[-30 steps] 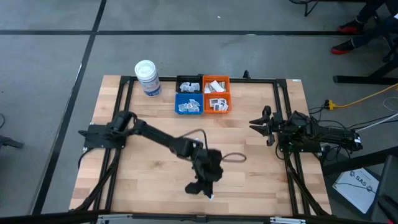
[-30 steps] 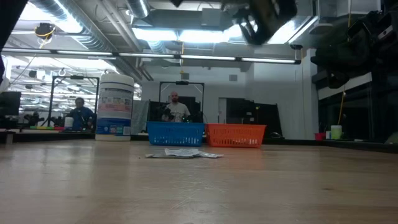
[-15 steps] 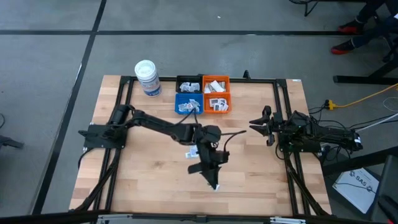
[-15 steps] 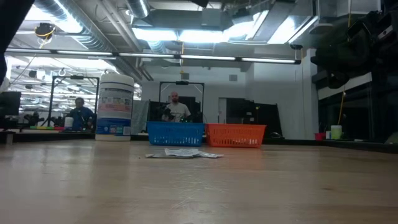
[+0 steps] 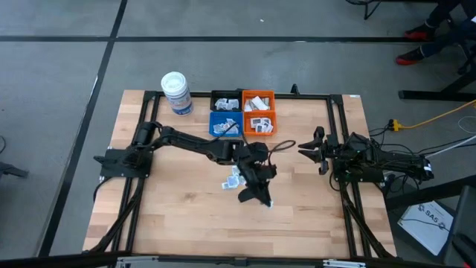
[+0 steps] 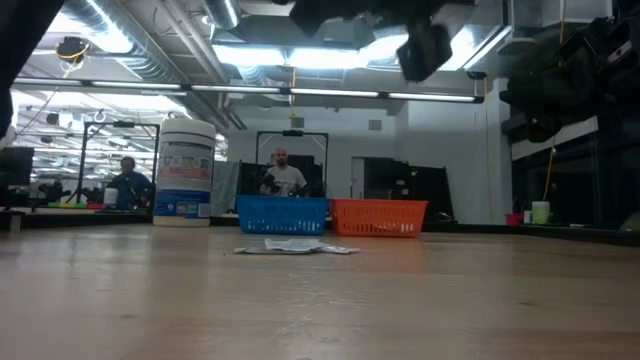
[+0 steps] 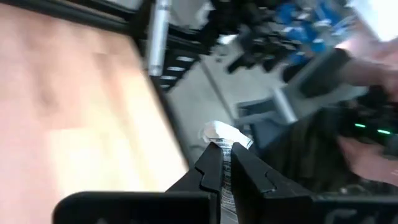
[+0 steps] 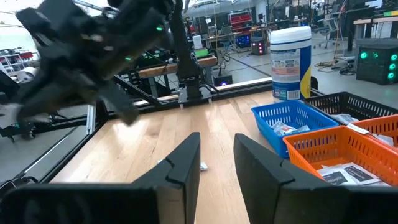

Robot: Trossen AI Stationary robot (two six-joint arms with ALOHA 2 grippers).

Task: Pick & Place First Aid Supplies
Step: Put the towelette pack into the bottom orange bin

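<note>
The left gripper (image 5: pixel 263 199) hangs above the middle of the wooden table (image 5: pixel 171 216), its fingers (image 7: pixel 211 171) pinched narrow on a small white sachet (image 7: pixel 224 134) that sticks out past the tips; in the high view the sachet (image 5: pixel 268 203) shows as a pale speck at the gripper's end. Half a second ago this gripper was lower on the table, nearer the front edge; it has since swung back toward the bins, and a second ago it was farther to the left and closer to the front still. The arm's elbow has folded in accordingly.

Just behind and to the left of the left gripper, a few loose sachets (image 5: pixel 233 179) lie on the bare wood, in the same spot as before; the low view shows them as a flat grey heap (image 6: pixel 295 246) in front of the blue bin (image 6: pixel 283 214). Farther back from the gripper stand the blue bin, the orange bin (image 5: pixel 259 112) and the black bin (image 5: pixel 225 101), each with sachets inside, and the white lidded tub (image 5: pixel 176 93) off to their left. None of these has shifted.

The right gripper (image 5: pixel 311 149) waits at the table's right side, well apart from the left one, unmoved, its fingers (image 8: pixel 183 163) parted a moderate way with nothing between them.
</note>
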